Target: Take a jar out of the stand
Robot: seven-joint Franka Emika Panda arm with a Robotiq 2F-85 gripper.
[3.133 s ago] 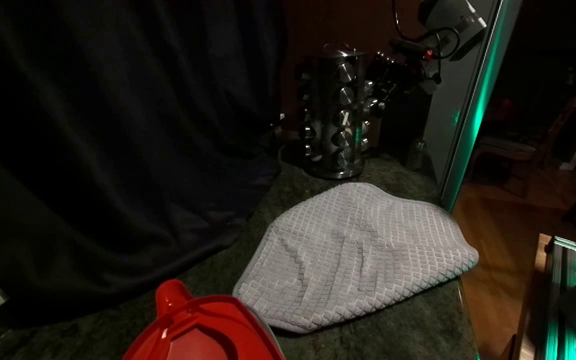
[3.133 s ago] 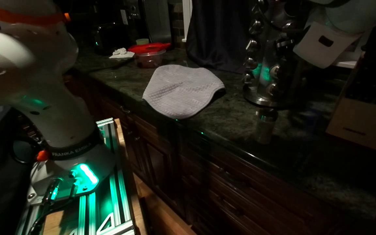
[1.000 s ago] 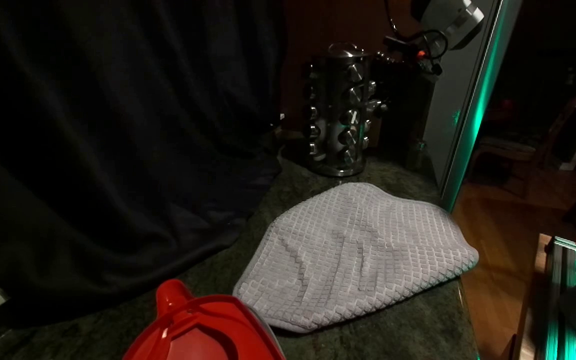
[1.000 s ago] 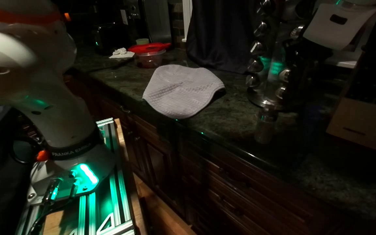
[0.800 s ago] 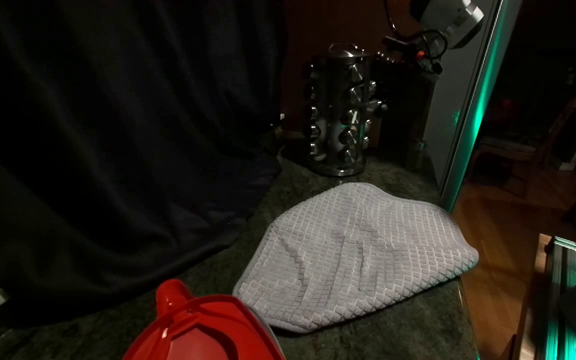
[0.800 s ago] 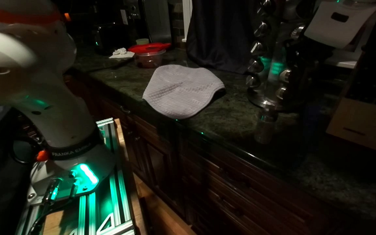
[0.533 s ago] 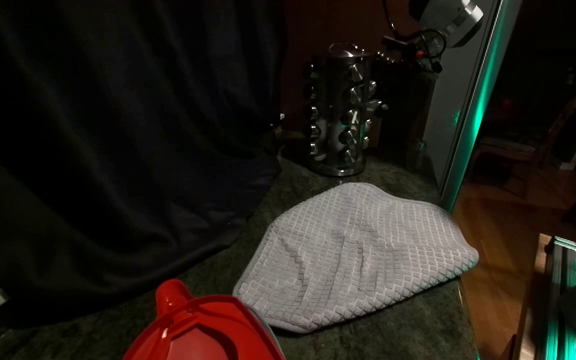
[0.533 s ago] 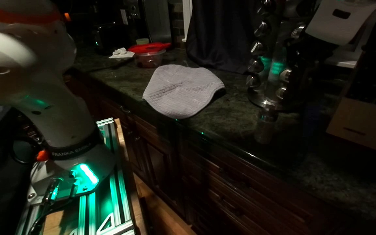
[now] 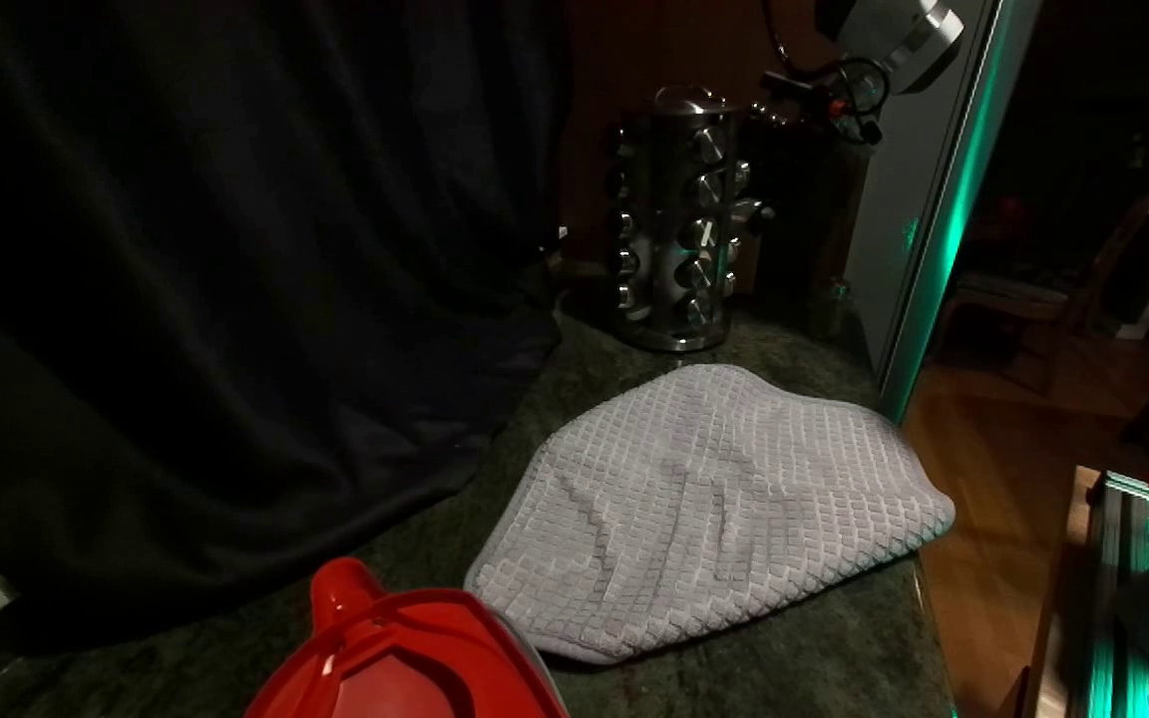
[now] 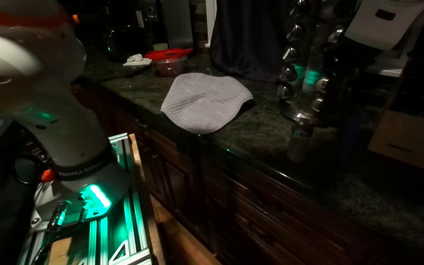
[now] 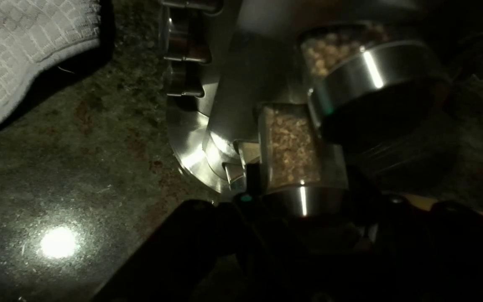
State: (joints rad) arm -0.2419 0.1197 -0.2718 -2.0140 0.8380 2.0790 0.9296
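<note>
Pincer (image 11: pixel 306 184) astride jar (image 11: pixel 294 147) | too dark to tell if gripping | stand (image 10: pixel 305 94) cropped at top in an exterior view

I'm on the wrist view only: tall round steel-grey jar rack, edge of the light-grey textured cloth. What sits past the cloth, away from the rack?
Observer: A clear plastic container with a red lid, across the light-grey textured cloth from the tall round steel-grey jar rack.
Operator: Any jar standing outside the rack?
Observer: Yes, in an exterior view a clear jar with a shiny cap stands upright on the dark green stone counter.
Operator: Is the rack leaning? Hard to judge from mine.
Observer: No, it looks upright.
</note>
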